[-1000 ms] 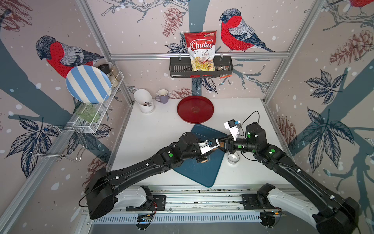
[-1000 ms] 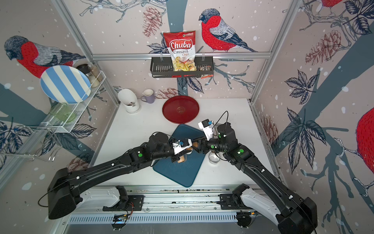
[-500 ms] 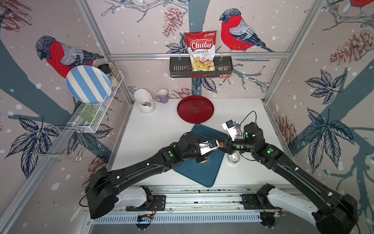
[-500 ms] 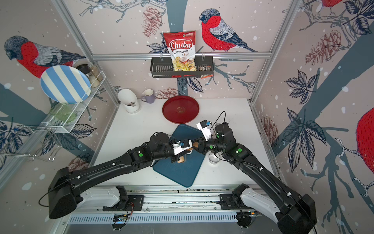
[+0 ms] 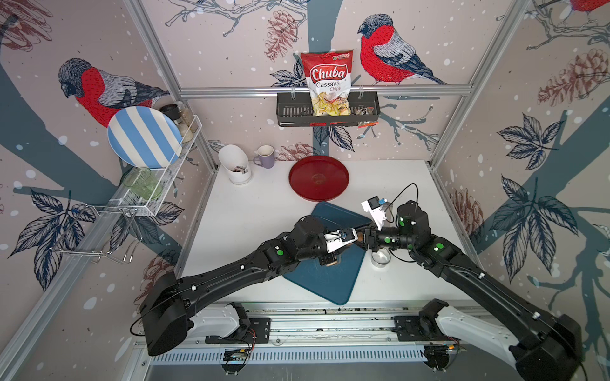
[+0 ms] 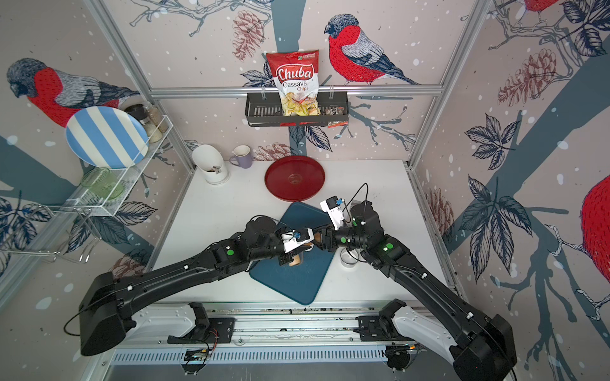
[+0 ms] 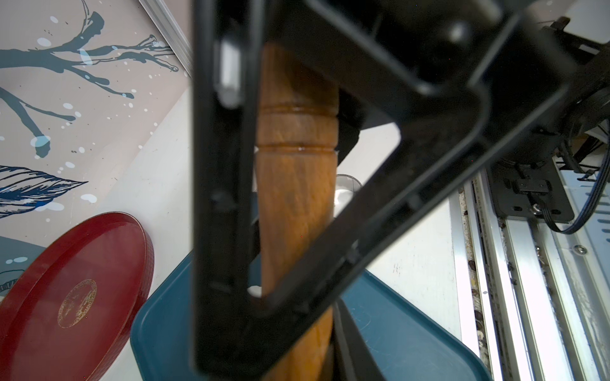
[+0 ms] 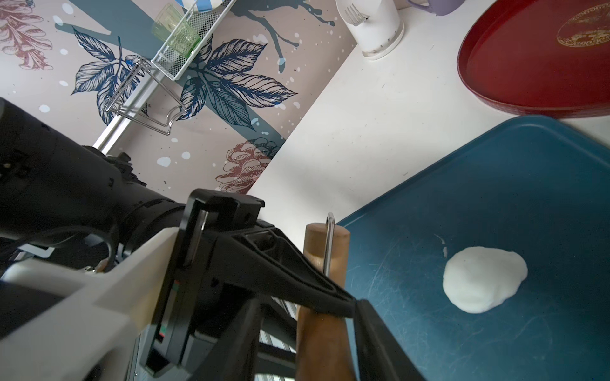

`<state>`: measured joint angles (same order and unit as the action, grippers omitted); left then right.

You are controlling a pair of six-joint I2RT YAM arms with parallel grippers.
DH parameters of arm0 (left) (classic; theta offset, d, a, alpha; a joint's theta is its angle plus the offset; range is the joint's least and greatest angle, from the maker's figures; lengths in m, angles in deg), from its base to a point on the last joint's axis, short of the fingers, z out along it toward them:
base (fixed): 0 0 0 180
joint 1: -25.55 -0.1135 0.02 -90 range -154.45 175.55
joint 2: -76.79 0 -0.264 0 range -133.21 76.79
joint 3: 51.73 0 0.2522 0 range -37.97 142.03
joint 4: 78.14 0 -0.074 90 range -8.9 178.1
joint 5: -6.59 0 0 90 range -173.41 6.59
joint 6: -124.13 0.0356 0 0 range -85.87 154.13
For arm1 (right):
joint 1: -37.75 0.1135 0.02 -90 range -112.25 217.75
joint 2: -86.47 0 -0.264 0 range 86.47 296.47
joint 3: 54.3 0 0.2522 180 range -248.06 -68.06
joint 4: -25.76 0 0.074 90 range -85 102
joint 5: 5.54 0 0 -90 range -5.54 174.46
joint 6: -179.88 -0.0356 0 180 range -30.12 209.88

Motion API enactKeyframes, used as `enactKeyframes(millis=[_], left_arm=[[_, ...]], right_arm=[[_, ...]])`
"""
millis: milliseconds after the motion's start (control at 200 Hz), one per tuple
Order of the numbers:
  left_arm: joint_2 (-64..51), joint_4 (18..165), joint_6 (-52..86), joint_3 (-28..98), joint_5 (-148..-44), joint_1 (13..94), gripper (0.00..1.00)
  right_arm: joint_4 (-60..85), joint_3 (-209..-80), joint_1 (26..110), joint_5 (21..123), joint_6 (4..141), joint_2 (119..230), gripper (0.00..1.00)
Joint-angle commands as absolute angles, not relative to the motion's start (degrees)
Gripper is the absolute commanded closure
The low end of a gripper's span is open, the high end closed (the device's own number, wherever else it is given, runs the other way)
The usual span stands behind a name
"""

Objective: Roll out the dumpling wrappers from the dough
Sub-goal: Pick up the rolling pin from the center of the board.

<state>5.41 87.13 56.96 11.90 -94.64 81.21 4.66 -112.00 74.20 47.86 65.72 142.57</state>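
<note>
Dough, the soft matte white lump with an uneven outline (image 8: pixel 483 278), lies alone on your dark blue plastic board (image 8: pixel 495 181). It is thick and domed, so you can judge the rolling as not begun, and no round wrapper shows anywhere. Well apart from the dough, the brown wooden rolling pin (image 8: pixel 315 260) is clamped in the left fingers (image 8: pixel 287 270). The right fingers (image 5: pixel 365 237) sit at the pin's other end; they do not grip it, and you cannot tell whether they are closing. On the white bench (image 5: pixel 251 214), just beside the board, waits the small shiny steel ring (image 5: pixel 380 259). Everything is left: lower the pin, flatten the lump, cut discs.
</note>
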Motion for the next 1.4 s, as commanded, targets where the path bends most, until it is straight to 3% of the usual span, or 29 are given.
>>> enactKeyframes(millis=[0, 205, 435, 575, 675, 755, 945, 1136, 1396], left_arm=[[5.3, 92.8, 56.7, 12.0, -95.0, 81.4, 1.0], [5.3, 94.3, 55.3, 11.7, -94.7, 81.4, 1.0], [4.7, 94.6, 53.9, 11.6, -94.2, 81.4, 1.0], [4.5, 94.7, 53.6, 11.7, -94.1, 81.5, 1.0], [4.5, 94.9, 53.0, 11.7, -93.6, 81.4, 1.0], [4.1, 94.7, 51.1, 12.0, -91.4, 81.5, 0.62], [6.9, 100.6, 44.5, 8.2, -81.1, 81.4, 0.06], [14.2, 102.5, 35.2, 2.6, -67.9, 80.9, 0.04], [20.3, 89.4, 15.7, 0.2, -52.3, 78.7, 0.04]], right_arm=[[7.7, -112.0, 74.3, 46.7, 64.6, 142.5, 0.53], [8.5, -111.6, 74.3, 47.2, 63.8, 142.7, 0.58], [9.7, -111.3, 74.3, 47.8, 62.8, 142.8, 0.78], [10.2, -111.1, 74.3, 47.9, 62.5, 143.0, 0.83], [10.5, -111.0, 74.3, 48.6, 62.2, 143.0, 0.99], [10.5, -111.0, 74.2, 49.9, 62.1, 143.0, 1.0], [8.9, -111.1, 73.7, 57.8, 61.7, 142.4, 1.0], [6.4, -111.4, 72.7, 70.0, 60.0, 141.0, 1.0], [3.7, -113.4, 72.6, 82.6, 56.9, 140.9, 1.0]])
